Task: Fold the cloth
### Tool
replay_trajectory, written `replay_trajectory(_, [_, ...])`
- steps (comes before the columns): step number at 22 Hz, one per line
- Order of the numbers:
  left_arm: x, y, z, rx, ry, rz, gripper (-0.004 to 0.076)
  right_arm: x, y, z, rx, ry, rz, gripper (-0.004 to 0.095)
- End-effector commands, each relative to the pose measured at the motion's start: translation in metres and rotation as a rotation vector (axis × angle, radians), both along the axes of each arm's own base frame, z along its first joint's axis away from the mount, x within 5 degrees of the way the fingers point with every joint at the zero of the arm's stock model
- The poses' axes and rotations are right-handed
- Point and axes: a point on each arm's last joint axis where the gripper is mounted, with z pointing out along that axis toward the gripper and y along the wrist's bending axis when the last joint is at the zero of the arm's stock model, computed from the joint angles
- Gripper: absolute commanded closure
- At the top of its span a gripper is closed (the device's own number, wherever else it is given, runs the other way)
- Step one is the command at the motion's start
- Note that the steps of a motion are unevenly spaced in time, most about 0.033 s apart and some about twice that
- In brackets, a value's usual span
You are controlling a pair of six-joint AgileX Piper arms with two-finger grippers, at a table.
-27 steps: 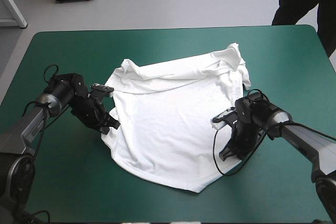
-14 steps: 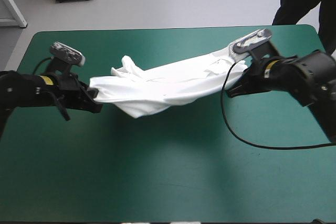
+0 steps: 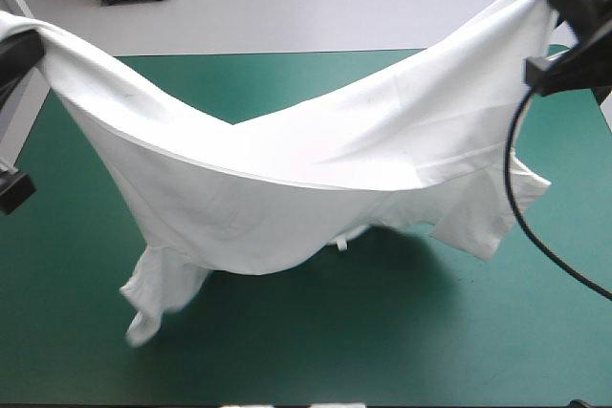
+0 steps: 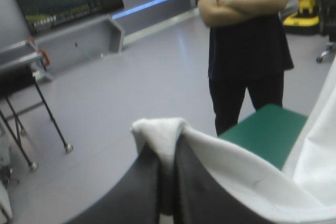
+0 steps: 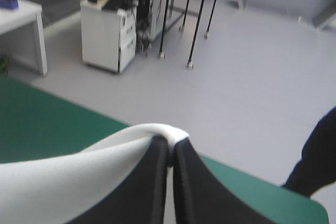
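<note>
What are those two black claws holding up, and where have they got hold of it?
The white T-shirt, pinched at its two opposite ends: the left gripper on one bunched edge, the right gripper on the other.

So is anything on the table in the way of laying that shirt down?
Nothing visible. The T-shirt hangs from the left pincer and right pincer; the table below looks bare, though the shirt hides part.
</note>
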Motion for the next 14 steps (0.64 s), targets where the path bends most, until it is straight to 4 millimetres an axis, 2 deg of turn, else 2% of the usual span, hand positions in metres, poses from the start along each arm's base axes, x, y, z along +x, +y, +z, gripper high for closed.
replay_trajectory(1, [-0.020, 0.002, 0.022, -0.092, -0.160, -0.033, 0.0746, -0.043, -0.019, 0.033, 0.088, -0.248, 0.022, 0.0911])
replay_trajectory(3, [-0.024, 0.003, 0.024, -0.098, -0.174, -0.029, 0.0746, -0.058, -0.020, 0.044, 0.125, -0.349, 0.084, 0.0911])
replay_trajectory(7, [-0.003, 0.001, 0.023, -0.089, -0.146, -0.008, 0.0746, -0.055, -0.016, 0.052, 0.131, -0.437, 0.105, 0.0911])
replay_trajectory(8, [0.017, -0.001, 0.025, -0.103, -0.152, 0.013, 0.0746, -0.041, -0.010, 0.053, 0.127, -0.449, 0.095, 0.0911])
replay_trajectory(9, [0.026, -0.002, 0.027, -0.117, -0.168, 0.023, 0.0746, -0.034, -0.007, 0.053, 0.121, -0.455, 0.082, 0.0911])
replay_trajectory(11, [0.070, -0.007, 0.032, -0.171, -0.219, 0.051, 0.0746, 0.005, 0.003, 0.054, 0.077, -0.494, -0.014, 0.0911])
replay_trajectory(14, [0.122, -0.012, 0.036, -0.236, -0.324, 0.095, 0.0746, 0.058, 0.017, 0.052, 0.036, -0.578, -0.169, 0.0915])
